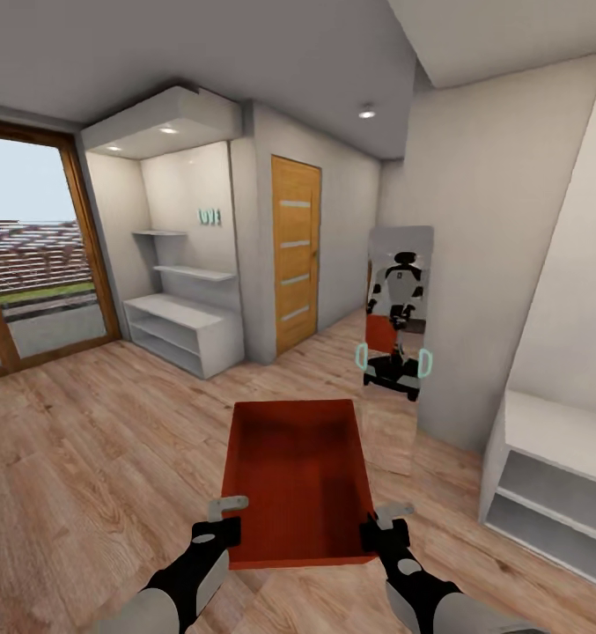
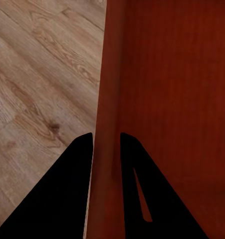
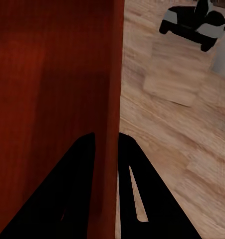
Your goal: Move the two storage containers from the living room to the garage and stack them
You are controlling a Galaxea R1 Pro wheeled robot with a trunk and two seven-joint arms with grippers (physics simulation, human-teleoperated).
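Observation:
One orange-red open-top storage container (image 1: 295,475) hangs in front of me above the pale wood-plank floor, held level between both arms. My left gripper (image 1: 228,527) is shut on its left wall near the near corner; the left wrist view shows that wall (image 2: 108,99) pinched between the two dark fingers (image 2: 75,164). My right gripper (image 1: 374,532) is shut on the right wall (image 3: 113,89), with one finger inside and one outside. The bin is empty. The second container is out of view.
A wooden door (image 1: 296,251) stands ahead in a hallway. A tall mirror (image 1: 398,317) leans on the right wall and reflects the robot. White low shelves (image 1: 181,330) sit left of the door, a white shelf unit (image 1: 553,480) at right, a glass door (image 1: 29,255) far left.

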